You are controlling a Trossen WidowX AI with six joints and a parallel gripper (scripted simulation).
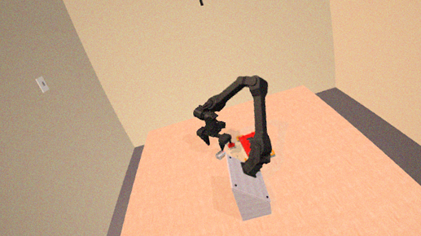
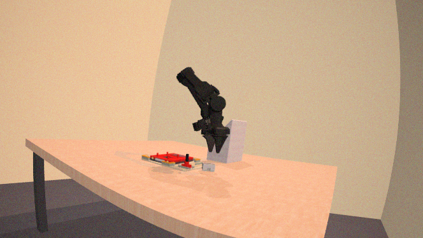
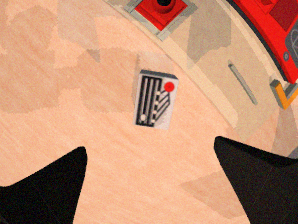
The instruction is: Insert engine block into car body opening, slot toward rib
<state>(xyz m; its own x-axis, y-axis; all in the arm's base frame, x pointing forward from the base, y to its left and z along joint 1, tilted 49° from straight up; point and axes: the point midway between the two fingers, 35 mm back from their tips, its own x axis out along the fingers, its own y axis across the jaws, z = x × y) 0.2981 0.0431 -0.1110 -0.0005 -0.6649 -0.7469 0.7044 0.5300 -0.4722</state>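
The engine block [image 1: 220, 155] [image 2: 208, 167] [image 3: 156, 102] is a small light-grey box. It lies on the table beside the baseboard, its face with dark stripes and a red dot upward in the wrist view. My gripper [image 1: 215, 147] [image 2: 214, 152] [image 3: 152, 148] is open and empty above the table near the block. In the wrist view the block lies ahead of the fingertips, between their lines. The car body [image 1: 244, 143] [image 2: 172, 157] [image 3: 255, 15] is red and sits on the baseboard; the wrist view cuts it off. Its opening and the rib cannot be made out.
A red piece [image 1: 231, 145] [image 2: 186, 165] [image 3: 175, 12] with an upright black post stands on the baseboard near the block. A thin grey bar [image 3: 242, 82] and a yellow corner piece [image 3: 286, 103] are near the car body. A tall light-grey wedge [image 1: 252, 204] [image 2: 236, 143] stands by the arm's base.
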